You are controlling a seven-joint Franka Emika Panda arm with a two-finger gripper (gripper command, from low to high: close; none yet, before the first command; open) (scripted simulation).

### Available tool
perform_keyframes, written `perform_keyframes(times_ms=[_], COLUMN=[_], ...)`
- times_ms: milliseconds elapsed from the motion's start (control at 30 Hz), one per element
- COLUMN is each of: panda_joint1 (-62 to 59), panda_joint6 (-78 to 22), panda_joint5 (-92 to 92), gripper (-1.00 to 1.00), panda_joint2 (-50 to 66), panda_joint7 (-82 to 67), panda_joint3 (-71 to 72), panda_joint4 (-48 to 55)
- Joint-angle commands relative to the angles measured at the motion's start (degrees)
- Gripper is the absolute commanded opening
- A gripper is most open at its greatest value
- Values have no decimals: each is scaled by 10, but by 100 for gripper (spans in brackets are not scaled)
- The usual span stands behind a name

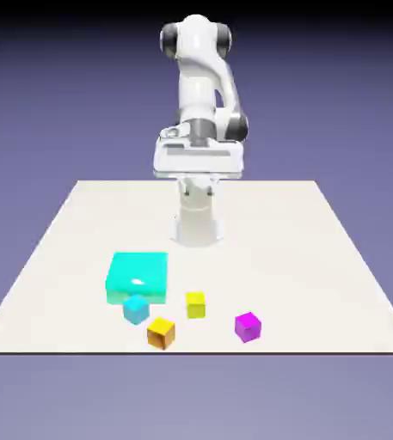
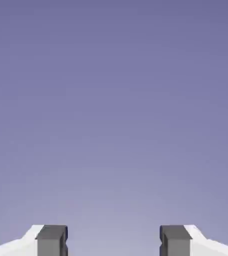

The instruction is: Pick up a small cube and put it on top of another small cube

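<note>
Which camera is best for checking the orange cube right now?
The exterior view: the orange cube shows whole there, near the table's front edge. The hand view has only backdrop and two finger tips, no cube.

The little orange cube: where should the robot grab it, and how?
I'd come from straight above and pinch two opposite upright sides of the small orange cube. It sits flat and looks turned a bit, so the open gripper should probably twist to match. The small light-blue cube is close by, so fingers need care there.
</note>
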Motion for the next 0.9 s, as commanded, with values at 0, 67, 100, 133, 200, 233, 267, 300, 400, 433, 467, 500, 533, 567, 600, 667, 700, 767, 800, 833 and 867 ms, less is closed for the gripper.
perform_keyframes(times_ms=[0,67,100,133,200,233,267,300,400,433,467,500,533,567,600,667,700,767,800,833,867], panda_joint1=[-3,-8,-11,-14,-19,-22,-24,-27,-35,-38,-41,-44,-46,-49,-52,-57,-60,-65,-68,-71,-73], panda_joint6=[-16,-47,-63,-78,-109,-125,-141,-156,-203,-219,-234,-250,-266,-281,-297,-328,-344,-375,-391,-406,-418], panda_joint5=[3,9,12,15,21,24,27,30,39,42,45,49,52,55,58,64,67,73,76,79,81], gripper=[0,0,0,0,0,0,0,0,0,0,0,0,0,0,0,0,0,0,0,0,0], panda_joint2=[21,62,83,104,145,166,187,208,270,291,311,332,353,374,395,436,457,498,519,540,555], panda_joint7=[5,15,20,26,36,41,46,51,66,71,76,82,87,92,97,107,112,122,127,133,136], panda_joint3=[-2,-5,-6,-8,-11,-12,-14,-16,-20,-22,-23,-25,-26,-28,-30,-33,-34,-37,-39,-40,-42], panda_joint4=[15,44,59,74,104,118,133,148,192,207,222,237,252,266,281,311,326,355,370,385,396])
